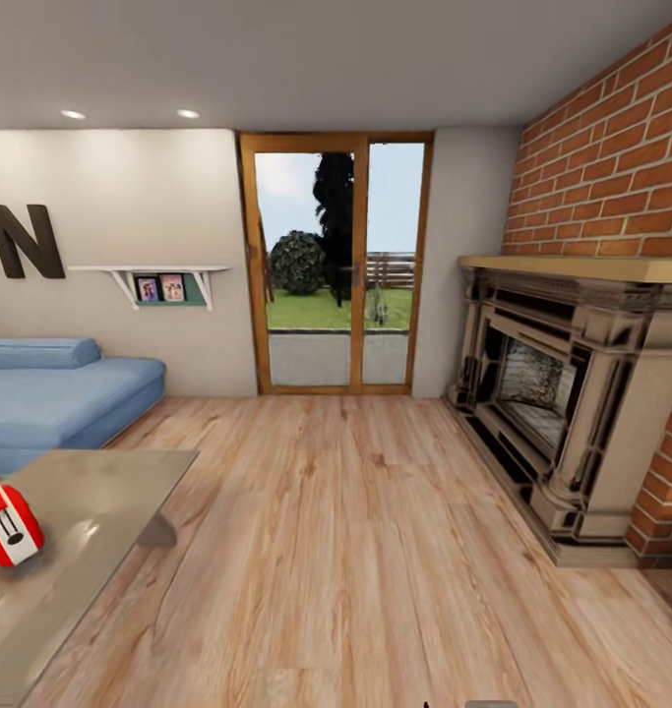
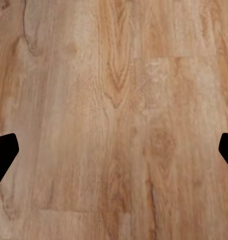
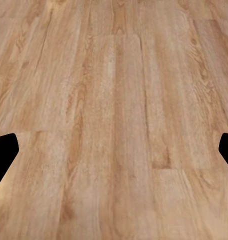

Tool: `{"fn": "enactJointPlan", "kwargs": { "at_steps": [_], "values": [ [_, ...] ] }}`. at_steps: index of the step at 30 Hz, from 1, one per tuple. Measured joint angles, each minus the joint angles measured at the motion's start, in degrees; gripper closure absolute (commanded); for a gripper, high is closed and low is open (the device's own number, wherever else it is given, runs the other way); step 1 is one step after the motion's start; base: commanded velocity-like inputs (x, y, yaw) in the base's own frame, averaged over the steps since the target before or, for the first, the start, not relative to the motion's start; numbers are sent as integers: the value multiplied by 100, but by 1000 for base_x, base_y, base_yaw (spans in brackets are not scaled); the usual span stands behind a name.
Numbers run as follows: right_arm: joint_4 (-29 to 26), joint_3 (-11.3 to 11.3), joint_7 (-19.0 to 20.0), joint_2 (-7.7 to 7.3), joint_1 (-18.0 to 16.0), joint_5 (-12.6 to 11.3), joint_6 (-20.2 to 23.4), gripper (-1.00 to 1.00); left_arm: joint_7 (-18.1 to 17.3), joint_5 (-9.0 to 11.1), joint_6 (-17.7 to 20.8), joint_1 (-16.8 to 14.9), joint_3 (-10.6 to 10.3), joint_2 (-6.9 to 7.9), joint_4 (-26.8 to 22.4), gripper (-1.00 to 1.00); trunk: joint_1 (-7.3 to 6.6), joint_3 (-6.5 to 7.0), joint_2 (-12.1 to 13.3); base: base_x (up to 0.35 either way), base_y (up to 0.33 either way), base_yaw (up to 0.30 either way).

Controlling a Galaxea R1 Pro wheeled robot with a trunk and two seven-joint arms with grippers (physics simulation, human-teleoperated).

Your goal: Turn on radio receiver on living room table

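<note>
The red radio receiver (image 1: 7, 523) with white sides stands on the glossy grey table (image 1: 90, 531) at the left edge of the head view, partly cut off by the frame. Both lie well to my left. My left gripper (image 2: 114, 150) is open, its dark fingertips (image 2: 4, 152) far apart over bare wood floor. In the same way my right gripper (image 3: 114, 150) is open above the planks, with nothing between its fingertips (image 3: 4, 152).
A blue sofa (image 1: 50, 393) sits behind the table under a dark letter N (image 1: 23, 241). A wall shelf (image 1: 163, 280) and glass doors (image 1: 337, 265) are straight ahead. A stone fireplace (image 1: 562, 393) juts from the brick wall at right. Wood floor (image 1: 355, 551) lies open between them.
</note>
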Motion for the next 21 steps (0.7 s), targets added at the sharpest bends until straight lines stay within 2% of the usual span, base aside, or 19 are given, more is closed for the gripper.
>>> {"fn": "enactJointPlan", "kwargs": {
  "at_steps": [21],
  "values": [
    [1, 0, 0, 0, 0, 0, 0, -100, 0, 0, 0, -1, -1, 0, 0, -100, 0, 0, 0, 331, 0, 0]
  ]
}}
